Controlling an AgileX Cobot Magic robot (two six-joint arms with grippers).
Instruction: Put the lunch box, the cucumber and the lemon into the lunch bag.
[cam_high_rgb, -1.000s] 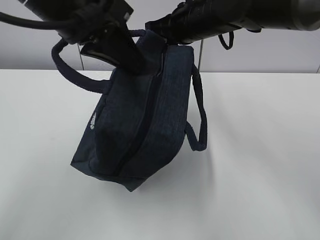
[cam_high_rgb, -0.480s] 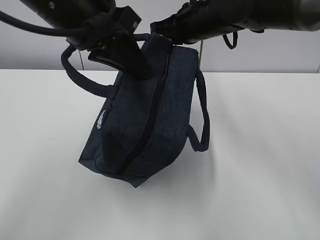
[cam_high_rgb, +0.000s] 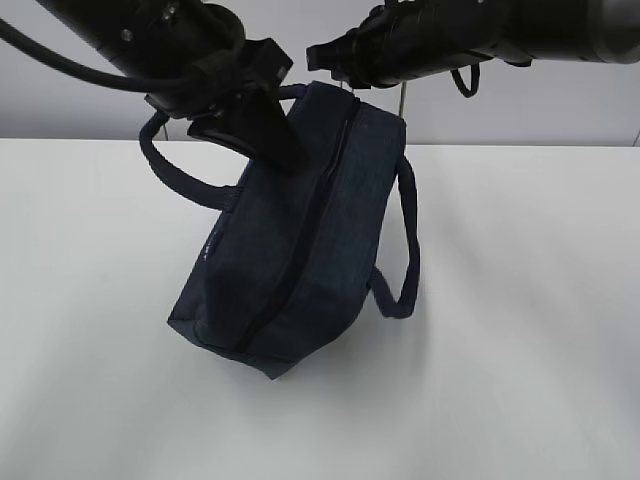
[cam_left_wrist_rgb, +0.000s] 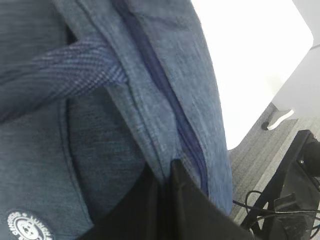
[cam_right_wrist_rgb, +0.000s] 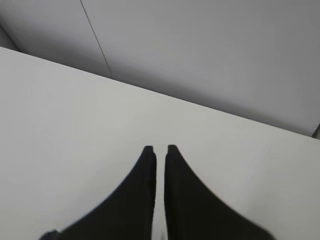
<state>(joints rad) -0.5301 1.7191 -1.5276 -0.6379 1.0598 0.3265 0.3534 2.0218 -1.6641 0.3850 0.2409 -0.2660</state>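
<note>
white table (cam_high_rgb: 520, 300), pale grey wall (cam_high_rgb: 560, 100)

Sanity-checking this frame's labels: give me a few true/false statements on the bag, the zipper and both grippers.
1. The left gripper is clamped on the lunch bag. True.
2. The right gripper holds a bag handle. False: nothing sits between its jaws.
3. The bag lies flat on the table. False: it hangs tilted, lower corner near the table.
4. The zipper is closed. True.
5. A lemon sits on the table. False: none is visible.
</note>
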